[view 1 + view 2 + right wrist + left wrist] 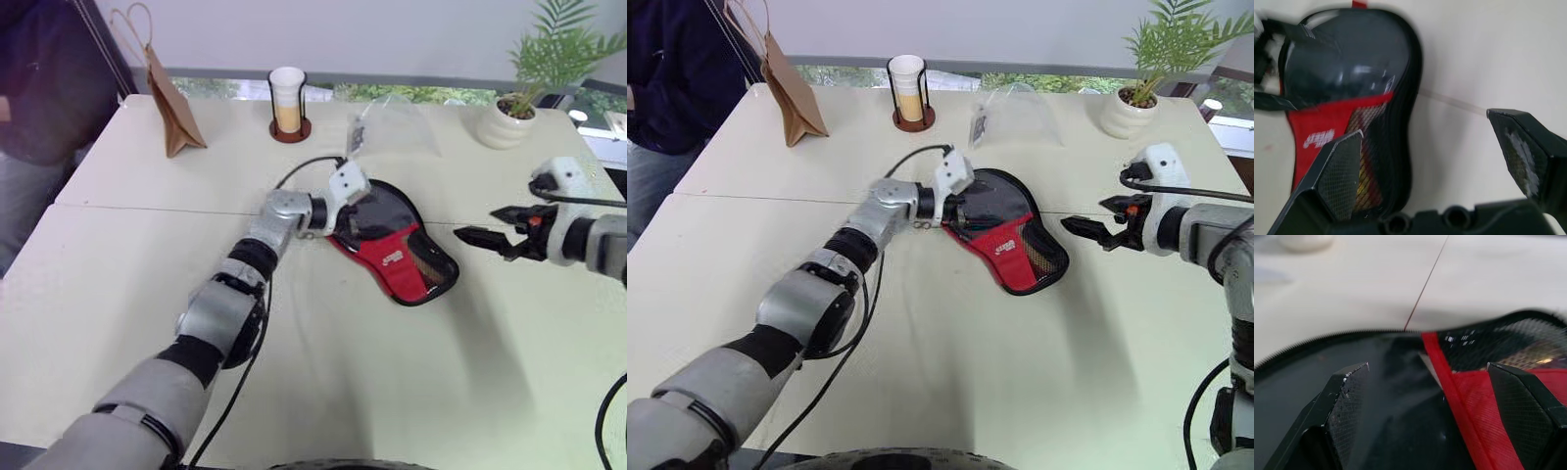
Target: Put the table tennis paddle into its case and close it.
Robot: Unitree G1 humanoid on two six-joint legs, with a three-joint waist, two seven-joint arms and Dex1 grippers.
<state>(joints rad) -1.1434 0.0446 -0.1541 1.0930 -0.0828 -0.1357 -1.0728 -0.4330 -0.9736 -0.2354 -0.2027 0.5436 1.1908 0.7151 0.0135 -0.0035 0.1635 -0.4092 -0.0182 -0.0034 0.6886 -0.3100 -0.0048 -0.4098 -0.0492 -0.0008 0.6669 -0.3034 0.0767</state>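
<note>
the case [397, 245] lies flat on the table [411, 392], red panel and mesh pocket facing up, its round end toward the left gripper [958, 208] and its narrow end toward the near right. the table tennis paddle [1364, 188] is hard to make out; something yellowish behind the mesh in the right wrist view may be its handle, so it seems to be inside already, though i cannot be sure. the left gripper reaches across level, open-jawed, its fingers [1347, 401] spread over the round end by the zip edge, probably to pin the case or catch the zipper. the right gripper [470, 236] hovers beside the case, well apart, jaws wide and empty, likely waiting to steady the other side while closing.
</note>
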